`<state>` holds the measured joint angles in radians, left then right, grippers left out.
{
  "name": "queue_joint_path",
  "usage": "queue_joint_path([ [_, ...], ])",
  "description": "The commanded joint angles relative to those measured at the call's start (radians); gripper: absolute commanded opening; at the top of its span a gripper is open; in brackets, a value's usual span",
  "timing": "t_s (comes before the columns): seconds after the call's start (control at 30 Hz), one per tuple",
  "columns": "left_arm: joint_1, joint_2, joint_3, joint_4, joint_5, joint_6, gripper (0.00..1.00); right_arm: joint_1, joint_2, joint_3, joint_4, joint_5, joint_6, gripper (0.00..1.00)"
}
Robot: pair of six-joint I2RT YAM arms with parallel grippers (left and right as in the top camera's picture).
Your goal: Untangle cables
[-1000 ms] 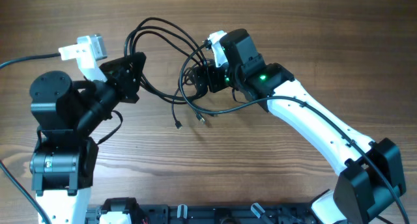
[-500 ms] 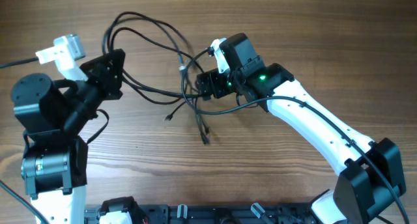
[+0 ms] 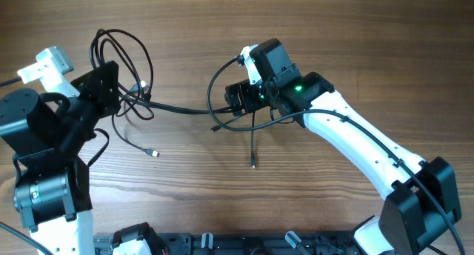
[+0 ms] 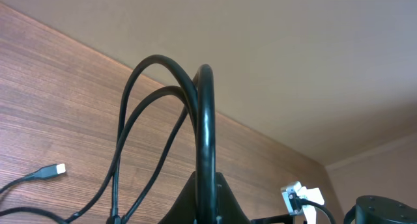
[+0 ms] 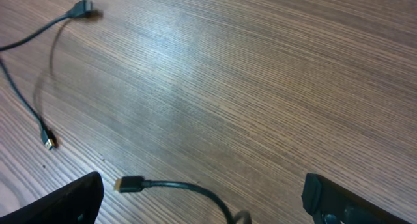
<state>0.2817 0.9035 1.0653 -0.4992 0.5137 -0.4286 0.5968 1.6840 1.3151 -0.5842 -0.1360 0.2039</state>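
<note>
Several thin black cables lie on the wooden table. My left gripper [image 3: 111, 78] is shut on a bundle of cable loops [image 3: 118, 44] at the far left and holds them off the table. In the left wrist view the gripper [image 4: 207, 188] pinches one thick strand [image 4: 205, 120], and two more loops arch beside it. Two or more cable strands run from that bundle to my right gripper [image 3: 235, 99]. In the right wrist view this gripper [image 5: 202, 201] is open, with a cable end and its plug [image 5: 130, 183] lying between the fingers.
Loose plug ends lie on the table at the front left [image 3: 154, 153] and front centre [image 3: 253, 164]. Two more plugs [image 5: 83, 7] [image 5: 47, 140] show in the right wrist view. The right arm's white link [image 3: 355, 144] crosses the right half of the table.
My left arm has swung left, carrying the cable loops out of the central tangle. Two or more strands now stretch between the two grippers. The right gripper has stayed in place.
</note>
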Motion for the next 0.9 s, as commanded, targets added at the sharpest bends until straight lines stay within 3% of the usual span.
queue_joint_path([
  [0.0,0.009,-0.019,0.014,0.008,-0.013,-0.006,0.04,-0.002,0.018,0.001,0.010,0.024,-0.017,1.00],
  [0.2,0.008,-0.019,0.014,0.007,-0.013,-0.006,0.04,-0.003,0.018,0.001,0.026,0.032,-0.006,1.00],
  [0.57,0.009,-0.019,0.014,-0.013,-0.013,-0.032,0.04,-0.003,0.018,0.001,0.075,0.223,0.282,1.00],
  [0.87,0.008,-0.019,0.014,-0.022,-0.013,-0.032,0.04,-0.002,0.018,0.001,0.075,0.233,0.468,1.00],
])
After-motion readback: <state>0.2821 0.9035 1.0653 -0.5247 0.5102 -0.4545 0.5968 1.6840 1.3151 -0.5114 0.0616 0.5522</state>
